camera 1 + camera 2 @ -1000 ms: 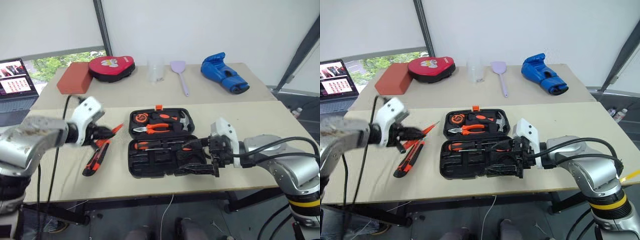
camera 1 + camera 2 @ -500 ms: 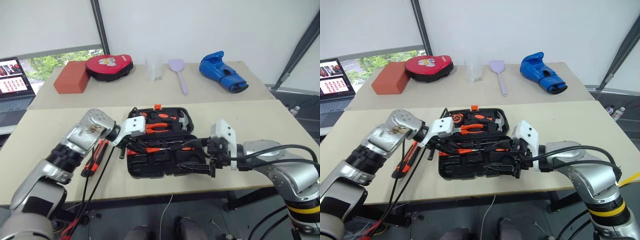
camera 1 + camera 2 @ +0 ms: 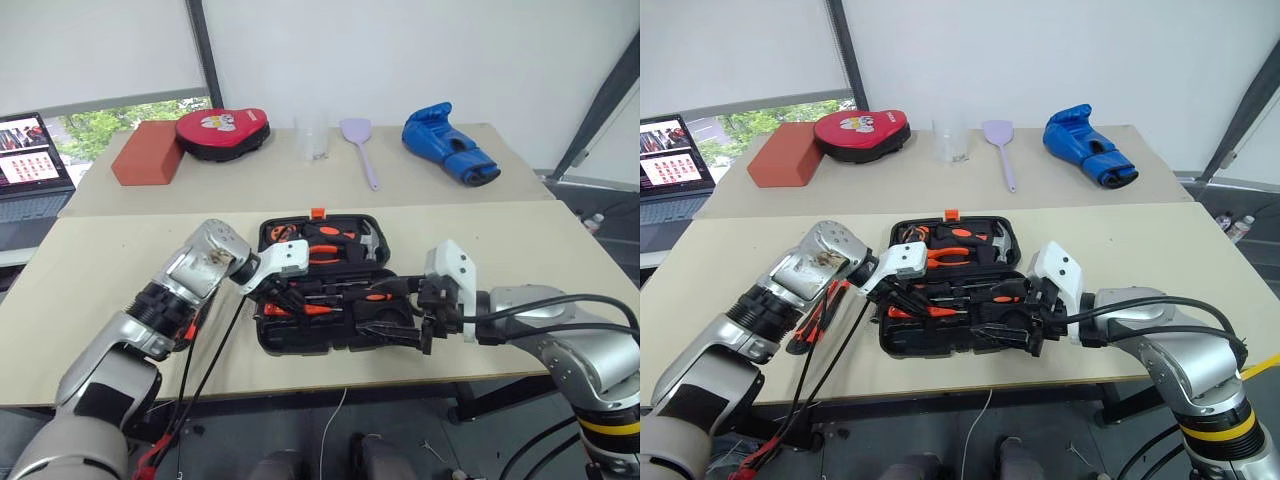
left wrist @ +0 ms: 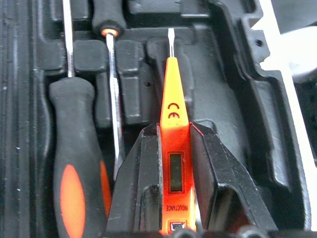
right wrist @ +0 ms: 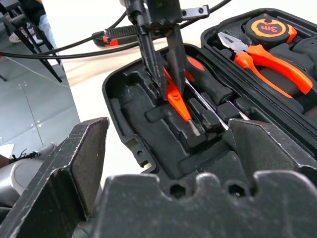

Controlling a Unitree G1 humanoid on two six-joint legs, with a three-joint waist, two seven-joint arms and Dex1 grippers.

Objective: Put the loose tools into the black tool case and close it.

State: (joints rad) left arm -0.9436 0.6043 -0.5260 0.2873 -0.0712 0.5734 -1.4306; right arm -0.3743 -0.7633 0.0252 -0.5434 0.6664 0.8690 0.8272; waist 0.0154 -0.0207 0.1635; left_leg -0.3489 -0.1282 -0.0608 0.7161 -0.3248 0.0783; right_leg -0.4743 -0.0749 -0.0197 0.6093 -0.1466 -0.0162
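My arms are silver-grey metal shells with black ribbed joints; the left forearm shell is scuffed and brown-stained. A white housing sits at each wrist, ahead of my left gripper (image 3: 908, 296) and right gripper (image 3: 395, 318), each with two matte black, wedge-shaped fingers (image 4: 140, 183). Black cables loop along both arms. A yellow band rings my right upper arm.

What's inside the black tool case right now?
The black tool case holds pliers, a tape measure, a hammer and two screwdrivers. The left hand grips the orange tester pen over a recess. The right hand hides the case's right edge.
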